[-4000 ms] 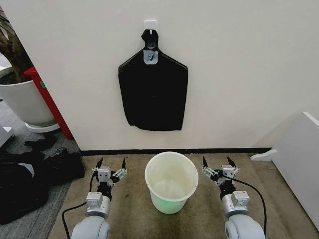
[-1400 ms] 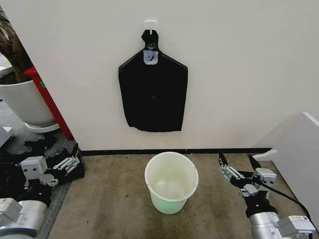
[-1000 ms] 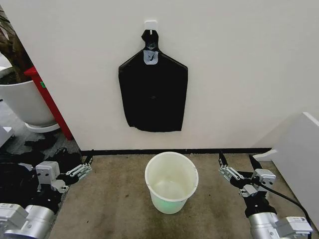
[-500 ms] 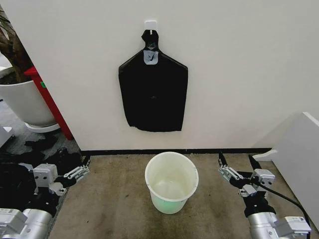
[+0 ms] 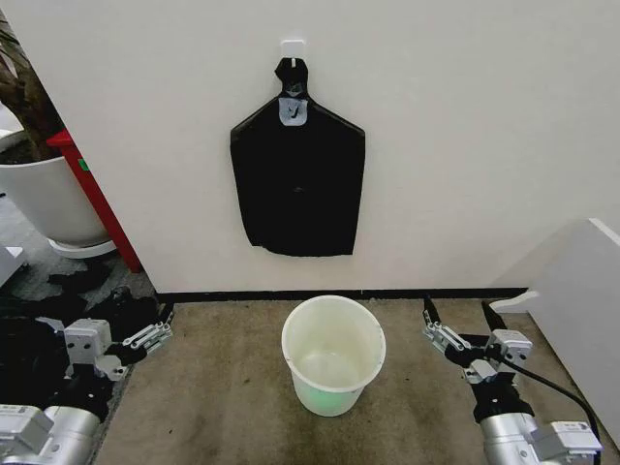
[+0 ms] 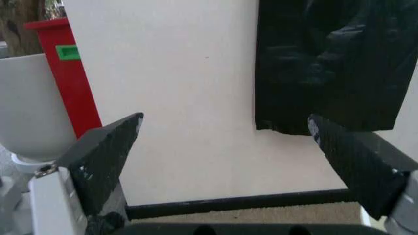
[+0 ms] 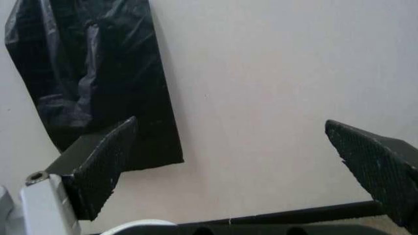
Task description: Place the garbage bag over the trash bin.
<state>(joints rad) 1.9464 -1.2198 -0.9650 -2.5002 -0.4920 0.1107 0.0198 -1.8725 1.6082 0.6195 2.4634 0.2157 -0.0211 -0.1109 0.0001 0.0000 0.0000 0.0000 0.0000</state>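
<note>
The trash bin (image 5: 332,355), a small round white bucket, stands upright and empty on the brown carpet below the wall. A flat black bag hangs from a hook on the wall above it, seen also in the wrist views (image 6: 333,63) (image 7: 91,73). This black bag is the garbage bag. My left gripper (image 5: 160,325) is low at the left, well clear of the bin, open and empty (image 6: 225,147). Low on the bin's other side, my right gripper (image 5: 457,312) is also open and empty (image 7: 235,156). Both point towards the wall.
A large white plant pot (image 5: 44,199) and a red stand (image 5: 97,203) are at the far left by the wall. Dark clutter (image 5: 44,363) lies on the floor under my left arm. A white panel (image 5: 581,310) slants along the right side.
Both arms have swung outward from close beside the bin to wider positions. Over the last half second nothing has visibly moved.
</note>
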